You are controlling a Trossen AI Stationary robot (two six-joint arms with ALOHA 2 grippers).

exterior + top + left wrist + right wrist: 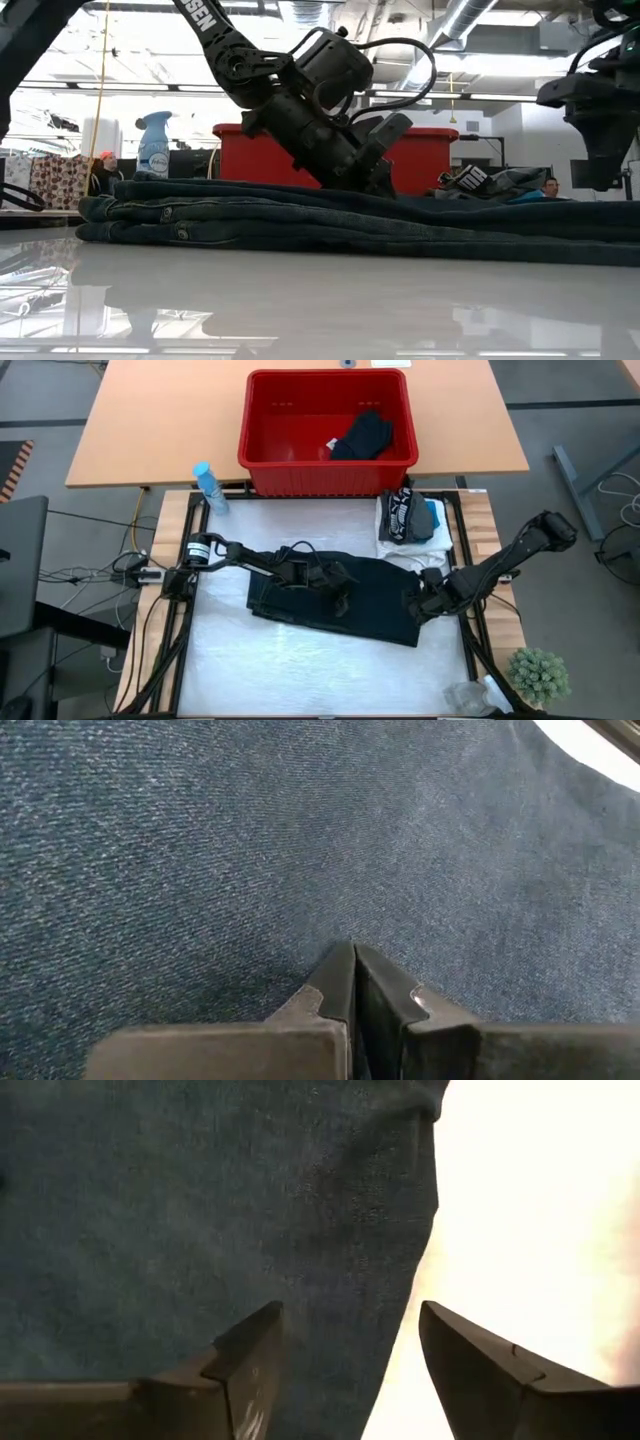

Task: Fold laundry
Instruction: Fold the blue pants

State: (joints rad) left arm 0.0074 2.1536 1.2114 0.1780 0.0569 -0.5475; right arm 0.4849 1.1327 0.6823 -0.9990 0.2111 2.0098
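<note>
Dark blue jeans (pixel 375 610) lie folded in several layers in the middle of the white table (pixel 300 670). My left gripper (pixel 345 592) reaches in from the table's left and is shut, its tips down on the jeans' top (pixel 300 190). At the jeans' right end my right gripper (pixel 350 1320) hangs open just above the cloth edge (pixel 425 1200), touching nothing. More laundry is stacked folded (pixel 408 520) at the far right of the table. A black garment (pixel 362 436) lies in the red basket (pixel 270 420). My left gripper (pixel 352 982) sets its shut fingertips on the jeans' upper layer (pixel 340 920), about the middle of the folded pile. The fingers slant down from the table's left. The jeans lie flat on the table under them.
The red basket stands on the wooden table beyond the far edge. A blue spray bottle (pixel 208 488) stands at the far left corner. A small green plant (pixel 540 675) and clear plastic (pixel 468 695) sit at the near right corner. Bare white table lies near the front edge.
</note>
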